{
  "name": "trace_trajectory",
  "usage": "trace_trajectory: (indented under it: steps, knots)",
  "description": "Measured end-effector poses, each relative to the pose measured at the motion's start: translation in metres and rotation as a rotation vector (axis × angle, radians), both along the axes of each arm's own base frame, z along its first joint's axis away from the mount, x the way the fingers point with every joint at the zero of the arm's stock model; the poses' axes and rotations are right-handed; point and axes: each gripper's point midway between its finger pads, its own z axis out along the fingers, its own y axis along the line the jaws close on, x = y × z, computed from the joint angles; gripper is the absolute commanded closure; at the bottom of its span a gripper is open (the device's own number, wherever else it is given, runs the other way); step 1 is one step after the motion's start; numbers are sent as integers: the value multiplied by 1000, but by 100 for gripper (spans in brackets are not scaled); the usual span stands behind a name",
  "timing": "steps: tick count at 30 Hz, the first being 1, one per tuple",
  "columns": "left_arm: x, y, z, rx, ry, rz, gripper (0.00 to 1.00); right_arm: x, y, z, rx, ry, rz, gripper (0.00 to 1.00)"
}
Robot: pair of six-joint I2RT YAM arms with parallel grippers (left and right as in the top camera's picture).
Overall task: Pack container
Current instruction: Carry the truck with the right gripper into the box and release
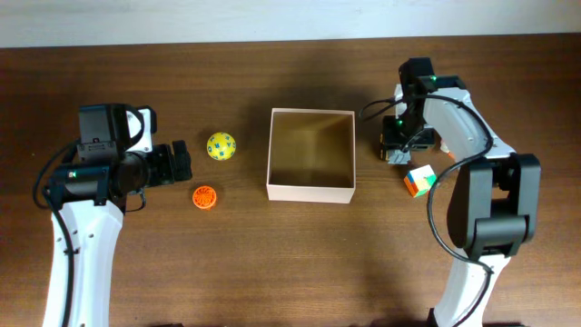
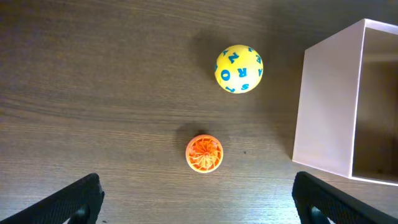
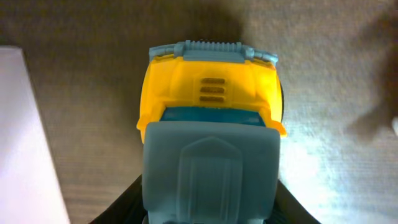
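Container point(image 1: 309, 193) sits empty mid-table, btwn 2 arms. Left gripper point(image 1: 184, 162) is spread wide, short of the orange toy point(image 1: 204, 196) and lettered ball point(image 1: 221, 146). Right gripper point(image 1: 397, 150) is closed on the toy truck point(image 3: 210, 106) near the box's right wall. Risk: an off-centre pinch lets the truck slip or swing, clipping the wall and shoving the box.

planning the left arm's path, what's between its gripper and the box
The yellow lettered ball and the orange toy lie between the left gripper and the container, seen in the overhead view.
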Motion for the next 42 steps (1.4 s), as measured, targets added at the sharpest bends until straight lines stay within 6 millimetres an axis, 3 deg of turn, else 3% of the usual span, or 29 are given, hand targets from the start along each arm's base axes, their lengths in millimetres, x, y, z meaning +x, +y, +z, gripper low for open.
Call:
trace_trajectory:
  steps: [3, 6, 11, 14, 16, 20, 26, 33, 34, 39, 42]
  knots:
    - [0, 0, 0, 0, 0, 0, 1, -1, 5, 33, 4, -61, -17, 67]
    - [0, 0, 0, 0, 0, 0, 1, -4, 22, 86, 21, -174, -16, 71]
    - [0, 0, 0, 0, 0, 0, 1, -25, 73, 180, 94, -389, 33, 74]
    - [0, 0, 0, 0, 0, 0, 1, -39, 103, 203, 141, -435, 62, 74]
    - [0, 0, 0, 0, 0, 0, 1, -44, 117, 201, 158, -424, 72, 74]
    - [0, 0, 0, 0, 0, 0, 1, -42, 142, 176, 166, -363, 68, 74]
    - [0, 0, 0, 0, 0, 0, 1, -29, 175, 113, 129, -263, 78, 74]
    - [0, 0, 0, 0, 0, 0, 1, -23, 167, 51, 26, -151, 47, 73]
    - [0, 0, 0, 0, 0, 0, 1, -23, 166, 48, 19, -144, 43, 72]
    - [0, 0, 0, 0, 0, 0, 1, -17, 155, 38, -5, -134, 18, 49]
    - [0, 0, 0, 0, 0, 0, 1, -15, 151, 39, -15, -142, 15, 42]
